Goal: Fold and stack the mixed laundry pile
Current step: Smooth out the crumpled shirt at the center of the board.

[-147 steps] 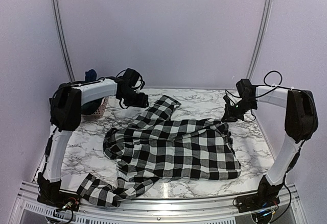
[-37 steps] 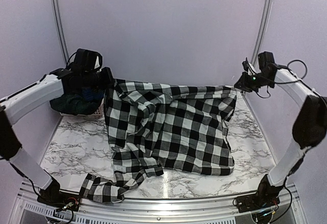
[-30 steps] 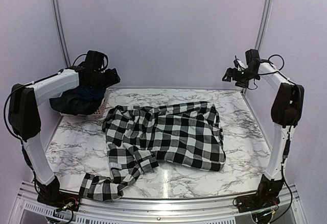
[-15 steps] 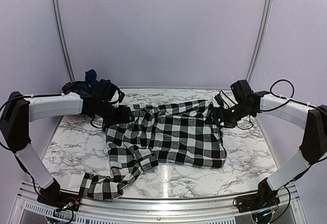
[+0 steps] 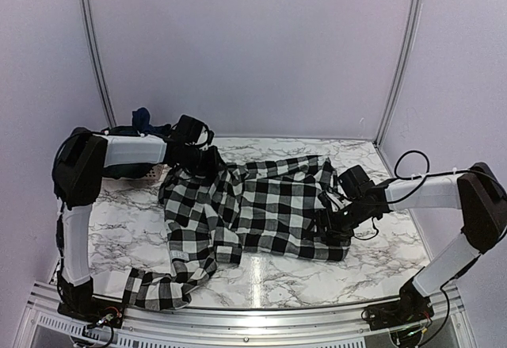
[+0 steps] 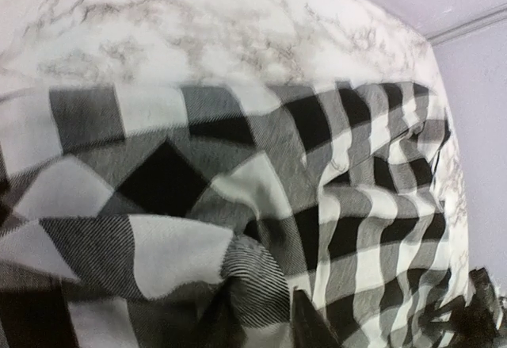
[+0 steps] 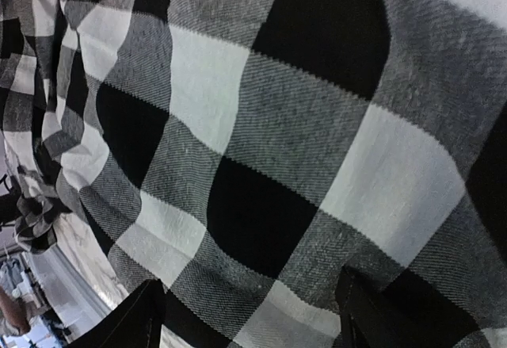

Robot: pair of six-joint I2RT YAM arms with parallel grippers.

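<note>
1. Shirt (image 5: 261, 209) lying rumpled mid-table (image 5: 119, 229), one sleeve trailing to the near-left edge.
2. Left wrist alone: left gripper (image 6: 265, 320) pinched on a shirt fold.
3. Right wrist alone: right gripper (image 7: 249, 304) spread wide, down on the cloth.
4. Marble top, lilac walls, basket (image 5: 156, 172) far left.

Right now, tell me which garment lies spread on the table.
The black-and-white checked shirt; the dark blue garment is bunched in the basket at far left.
</note>
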